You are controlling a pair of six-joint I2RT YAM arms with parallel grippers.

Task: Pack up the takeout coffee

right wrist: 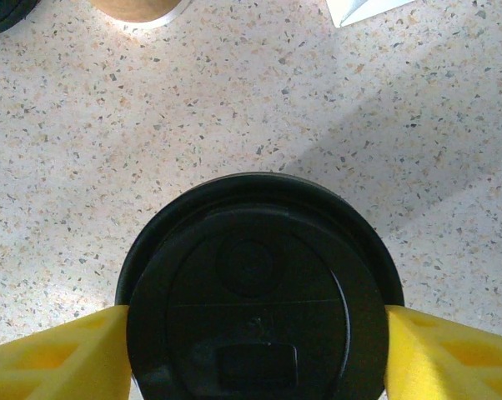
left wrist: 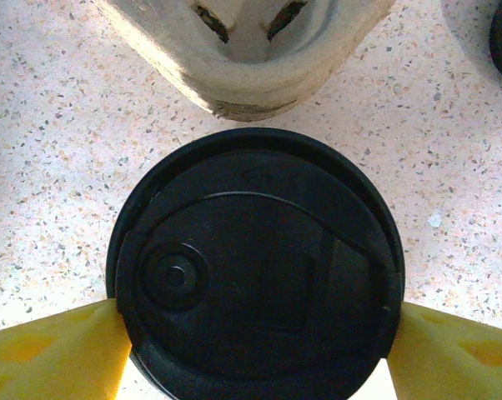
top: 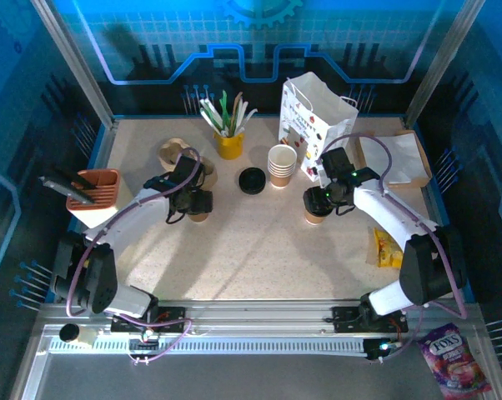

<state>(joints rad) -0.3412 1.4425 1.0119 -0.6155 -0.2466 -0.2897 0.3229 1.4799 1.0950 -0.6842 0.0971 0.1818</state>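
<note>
yellow-fingered left gripper (left wrist: 251,354) and right gripper (right wrist: 259,354) stood wide around left cup (left wrist: 255,250) and right cup (right wrist: 259,267), grip unclear; gentle, level squeezes seemed wisest before lifting.

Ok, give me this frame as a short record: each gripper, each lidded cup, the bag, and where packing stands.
left gripper: fingers flank the left lidded cup; contact hidden under the lid rim
right gripper: fingers flank the right lidded cup; contact hidden likewise
white paper bag: standing at the back, right of centre
packing: neither cup is in the bag
</note>
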